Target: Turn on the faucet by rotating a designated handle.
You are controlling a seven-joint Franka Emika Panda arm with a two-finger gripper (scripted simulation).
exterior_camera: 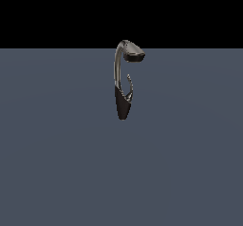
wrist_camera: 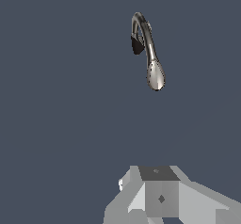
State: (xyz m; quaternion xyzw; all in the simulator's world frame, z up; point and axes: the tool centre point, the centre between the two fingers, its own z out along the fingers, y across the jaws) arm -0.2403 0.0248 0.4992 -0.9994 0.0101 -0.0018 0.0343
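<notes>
The faucet [exterior_camera: 122, 105] stands alone on the flat grey-blue floor [exterior_camera: 57, 163] in the exterior view, with a tapered dark base, an arched grey neck [exterior_camera: 116, 66] and an oval spout head [exterior_camera: 133, 53]. Its handle [exterior_camera: 130, 84], a thin curved silvery lever, rises from the top of the base, on the exterior view's right of the neck. The wrist view sees the faucet [wrist_camera: 150, 49] from above, spout head [wrist_camera: 156, 75] toward the camera; I cannot pick out the handle there. Only grey blocks of my gripper [wrist_camera: 157, 192] show, well apart from the faucet, fingertips hidden.
The grey-blue floor surrounds the faucet on all sides, and a black background lies beyond its far edge. No other object is in view. My arm does not appear in the exterior view.
</notes>
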